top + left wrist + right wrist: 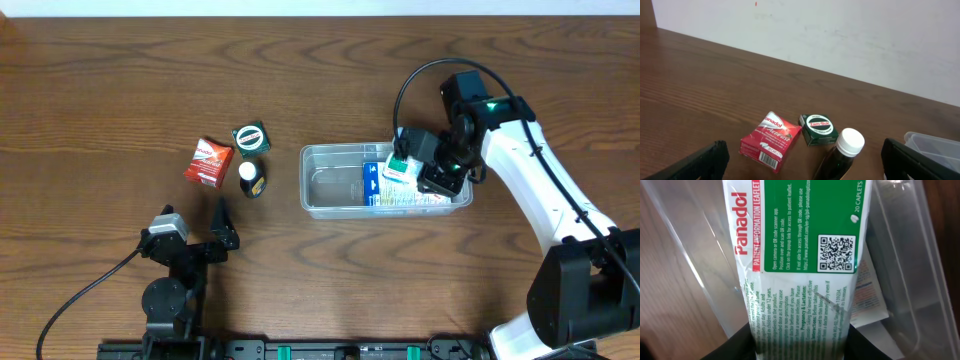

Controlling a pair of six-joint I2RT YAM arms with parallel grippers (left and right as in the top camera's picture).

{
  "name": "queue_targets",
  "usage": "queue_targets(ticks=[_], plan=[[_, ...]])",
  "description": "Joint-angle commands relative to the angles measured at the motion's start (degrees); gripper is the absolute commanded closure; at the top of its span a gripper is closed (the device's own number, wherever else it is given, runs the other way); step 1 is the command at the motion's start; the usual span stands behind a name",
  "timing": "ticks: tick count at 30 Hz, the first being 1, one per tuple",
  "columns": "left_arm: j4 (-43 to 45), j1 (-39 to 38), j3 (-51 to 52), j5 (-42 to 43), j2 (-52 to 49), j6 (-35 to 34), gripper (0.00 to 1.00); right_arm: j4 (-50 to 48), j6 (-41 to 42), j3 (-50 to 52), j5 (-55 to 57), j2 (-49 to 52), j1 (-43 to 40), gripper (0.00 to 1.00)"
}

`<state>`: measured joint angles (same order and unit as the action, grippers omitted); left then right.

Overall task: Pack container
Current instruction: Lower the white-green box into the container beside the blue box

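The clear plastic container (318,190) sits right of the table's centre and holds a blue box (373,180) and other packets (412,199). My right gripper (412,168) hangs over its right half, shut on a green and white Panadol box (399,168). In the right wrist view that box (800,255) fills the middle, with the gripper's (800,347) black fingers pressed against both its sides and the container wall (920,255) behind. My left gripper (195,215) stands open and empty near the front left.
Left of the container lie a red Panadol ActiFast box (208,162), a green Zam-Buk box (251,137) and a dark bottle with a white cap (250,177). In the left wrist view they lie just ahead of the fingers: red box (771,141), green box (818,129), bottle (842,155).
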<state>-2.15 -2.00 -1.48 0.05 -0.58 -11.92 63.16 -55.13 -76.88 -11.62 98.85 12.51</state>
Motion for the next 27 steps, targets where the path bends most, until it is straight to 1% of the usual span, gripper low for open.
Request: queue_targets(ticks=[1, 10, 19, 21, 22, 23, 27], plan=[[-2.1, -0.1, 1.2, -0.5, 0.3, 0.7, 0.02, -1.1, -6.1, 0.5, 3.1, -0.5, 0.2, 0.56], [-2.0, -0.1, 1.2, -0.5, 0.3, 0.7, 0.02, -2.4, -15.6, 0.5, 6.3, -0.5, 0.1, 0.52], [-2.1, -0.1, 1.2, -0.5, 0.3, 0.7, 0.02, -2.7, -15.6, 0.5, 5.6, -0.5, 0.3, 0.52], [-2.1, -0.1, 1.2, -0.5, 0.3, 0.7, 0.02, -2.9, -13.7, 0.3, 5.4, -0.8, 0.6, 0.49], [-2.1, -0.1, 1.2, -0.5, 0.3, 0.7, 0.02, -3.0, -11.4, 0.0, 5.3, -1.1, 0.7, 0.48], [-2.1, -0.1, 1.2, -0.5, 0.3, 0.7, 0.02, -3.3, -7.8, -0.6, 4.8, -1.4, 1.0, 0.40], [-2.0, -0.1, 1.2, -0.5, 0.3, 0.7, 0.02, -2.9, 4.4, -4.1, 4.3, -3.4, 2.3, 0.32]])
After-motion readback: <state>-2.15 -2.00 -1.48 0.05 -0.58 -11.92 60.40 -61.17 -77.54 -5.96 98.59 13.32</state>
